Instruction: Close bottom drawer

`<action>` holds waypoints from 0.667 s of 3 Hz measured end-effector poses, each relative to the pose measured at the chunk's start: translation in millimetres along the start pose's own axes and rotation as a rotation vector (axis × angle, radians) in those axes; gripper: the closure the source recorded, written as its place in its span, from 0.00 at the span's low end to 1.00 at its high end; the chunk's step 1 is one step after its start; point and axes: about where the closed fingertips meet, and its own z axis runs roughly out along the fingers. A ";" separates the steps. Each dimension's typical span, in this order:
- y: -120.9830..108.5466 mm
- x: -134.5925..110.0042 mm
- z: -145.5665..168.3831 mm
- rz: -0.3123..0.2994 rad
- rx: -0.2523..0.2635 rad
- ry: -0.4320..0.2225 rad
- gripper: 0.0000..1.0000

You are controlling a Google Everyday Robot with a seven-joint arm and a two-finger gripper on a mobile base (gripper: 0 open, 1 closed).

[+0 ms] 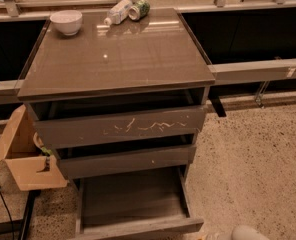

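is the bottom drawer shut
No, the bottom drawer sticks far out, floor showing, with the end effector low at the frame's right.

bottom drawer [133, 200] juts out, floor [253, 159] open to right, gripper [248, 233] low right

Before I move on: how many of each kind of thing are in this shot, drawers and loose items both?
Drawers: 3 (scratched top, middle, bottom drawer pulled out)
Bowls: 1
Bottles: 1
Cans: 1
Cardboard boxes: 1
Total: 7
The gripper is at the picture's bottom edge, right of the bottom drawer.
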 end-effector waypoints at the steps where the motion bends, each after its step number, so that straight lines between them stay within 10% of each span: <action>1: 3.3 3.6 20.8 -0.029 -0.011 -0.032 1.00; 2: 0.9 1.9 37.4 -0.055 -0.014 -0.061 1.00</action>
